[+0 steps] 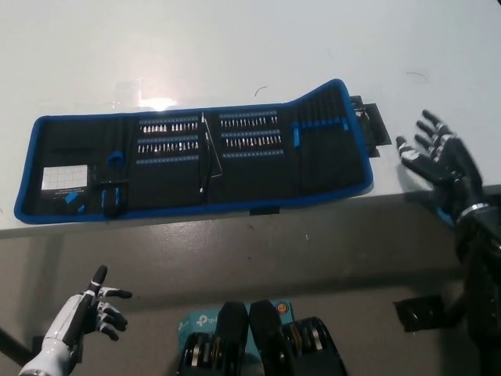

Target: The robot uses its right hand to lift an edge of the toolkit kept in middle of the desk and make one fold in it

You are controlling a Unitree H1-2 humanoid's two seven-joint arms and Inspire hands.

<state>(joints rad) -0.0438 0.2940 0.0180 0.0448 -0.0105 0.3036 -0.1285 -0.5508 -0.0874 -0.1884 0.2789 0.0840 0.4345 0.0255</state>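
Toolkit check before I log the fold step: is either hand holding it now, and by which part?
Nothing is held. The right hand is open beside the toolkit, not touching; the left hand rests partly curled below the desk.

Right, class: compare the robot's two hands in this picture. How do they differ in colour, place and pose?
The right hand is black; the left hand is white. The right hand hovers at the desk's right edge, beside the toolkit; the left hand rests low, below the desk, far from it. The right is open, fingers spread; the left has its fingers partly curled; both are holding nothing.
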